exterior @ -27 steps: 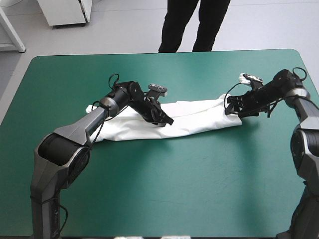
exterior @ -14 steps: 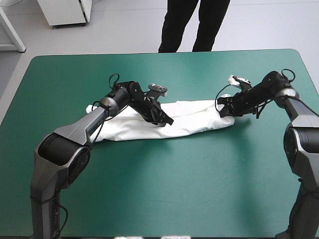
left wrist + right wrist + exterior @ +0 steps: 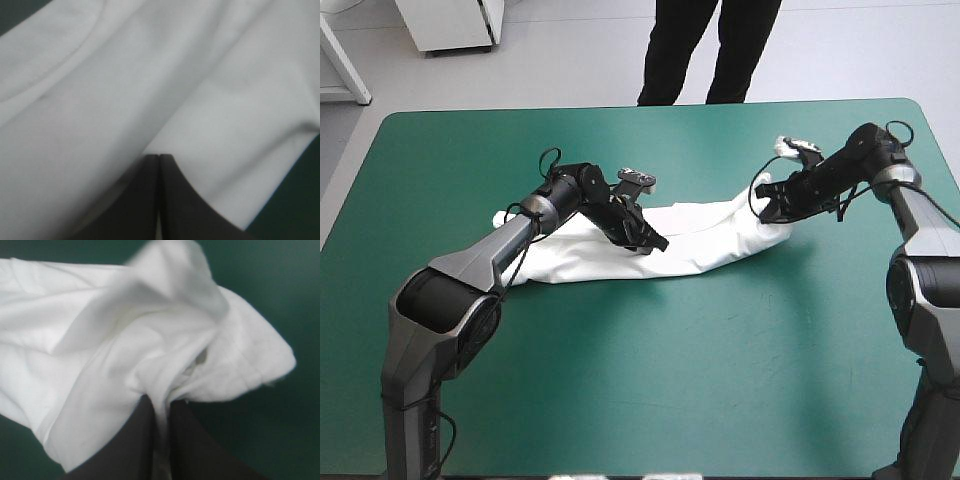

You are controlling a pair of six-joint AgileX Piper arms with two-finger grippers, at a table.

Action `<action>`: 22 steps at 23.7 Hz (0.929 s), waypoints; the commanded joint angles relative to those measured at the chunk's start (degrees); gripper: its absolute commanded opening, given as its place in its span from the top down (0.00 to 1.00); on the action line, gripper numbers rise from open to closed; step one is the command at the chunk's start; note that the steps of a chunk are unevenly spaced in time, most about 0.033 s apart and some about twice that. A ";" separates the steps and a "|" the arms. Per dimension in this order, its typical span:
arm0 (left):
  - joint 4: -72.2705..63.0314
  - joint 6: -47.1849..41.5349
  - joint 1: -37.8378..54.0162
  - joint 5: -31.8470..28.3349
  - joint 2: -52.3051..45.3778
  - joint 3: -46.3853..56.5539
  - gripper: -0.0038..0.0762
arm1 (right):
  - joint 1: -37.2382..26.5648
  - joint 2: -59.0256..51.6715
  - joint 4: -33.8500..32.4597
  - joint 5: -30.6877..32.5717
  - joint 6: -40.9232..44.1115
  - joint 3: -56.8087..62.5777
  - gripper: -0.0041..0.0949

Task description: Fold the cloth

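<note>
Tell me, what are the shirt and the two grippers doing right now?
T-shirt: folded into a long band on the teal-green cover, its right end bunched and lifted.
left gripper: shut, its tip resting on the T-shirt's middle.
right gripper: shut on the T-shirt's right end, holding it up.

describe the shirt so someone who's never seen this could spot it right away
Start from the teal-green table: a long white band lies across its middle, running left to right. That is the T-shirt, with the left gripper resting on its middle and the right gripper pinching its raised right end. It is the only cloth there, white against the black arms.
</note>
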 commanded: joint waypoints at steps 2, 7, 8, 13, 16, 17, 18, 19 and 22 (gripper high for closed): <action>0.71 -0.71 -0.16 2.02 -2.58 -1.03 0.96 | -1.35 -9.19 2.18 2.69 0.33 -3.22 0.98; 0.62 -1.01 -0.24 2.02 -2.58 -1.03 0.96 | -1.35 -11.76 4.43 2.69 0.21 -3.22 0.98; 0.62 -1.09 -0.24 2.02 -2.58 -1.03 0.96 | -1.35 -12.12 5.18 2.69 -0.05 -3.22 0.98; 1.10 -1.09 -0.86 0.86 -2.58 -1.27 0.96 | -1.35 -14.04 8.64 2.69 -1.25 -3.44 0.98; 6.43 -4.44 -0.62 1.45 -4.46 -3.62 0.96 | -1.35 -14.04 8.64 2.69 -1.25 -3.55 0.98; 9.84 -5.46 -0.62 2.73 -5.91 -5.48 0.96 | -1.35 -14.04 8.73 2.69 -1.25 -3.55 0.98; 12.52 -6.29 -0.55 4.02 -6.86 -6.88 0.96 | -1.13 -14.04 8.88 2.69 -1.25 -3.55 0.98; 15.28 -7.84 -0.25 5.44 -7.85 -8.31 0.96 | -1.00 -14.04 9.20 2.69 -1.38 -3.55 0.98; 21.13 -10.21 1.42 9.41 -11.02 -11.63 0.96 | -0.39 -14.04 11.86 2.69 -2.36 -3.78 0.98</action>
